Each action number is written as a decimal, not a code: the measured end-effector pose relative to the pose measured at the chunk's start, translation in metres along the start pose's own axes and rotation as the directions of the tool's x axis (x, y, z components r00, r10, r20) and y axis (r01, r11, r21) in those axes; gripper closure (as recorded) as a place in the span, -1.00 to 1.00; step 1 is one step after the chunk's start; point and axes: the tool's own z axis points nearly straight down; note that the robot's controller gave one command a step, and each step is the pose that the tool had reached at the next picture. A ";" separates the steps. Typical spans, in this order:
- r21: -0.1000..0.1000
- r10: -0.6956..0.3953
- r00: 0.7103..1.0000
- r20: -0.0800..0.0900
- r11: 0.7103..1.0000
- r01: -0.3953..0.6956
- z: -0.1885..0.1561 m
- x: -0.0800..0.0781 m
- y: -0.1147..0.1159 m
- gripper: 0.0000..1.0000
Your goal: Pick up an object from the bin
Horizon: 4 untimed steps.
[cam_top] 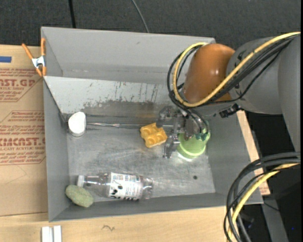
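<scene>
My gripper hangs low in the right half of the bin, its fingers pointing down at the floor between two things. Just to its left lies a yellow knobbed toy block, close to one finger. A light green round cup-like piece sits right beside the fingers on the other side, partly covered by the gripper body. The fingers stand a little apart with nothing visible between them.
A white round cap lies at the bin's left wall. Along the front lies a clear plastic bottle with a printed label, and a grey-green sponge-like lump sits at the front left corner.
</scene>
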 end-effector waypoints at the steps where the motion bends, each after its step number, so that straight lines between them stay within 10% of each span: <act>1: -0.002 0.180 0.984 0.011 0.984 -0.180 0.056 -0.010 0.004 -1.00; 2: -0.001 0.177 0.984 0.006 0.984 -0.177 0.045 -0.008 0.004 1.00; 4: -0.001 0.178 0.984 0.005 0.984 -0.178 0.042 -0.007 0.004 1.00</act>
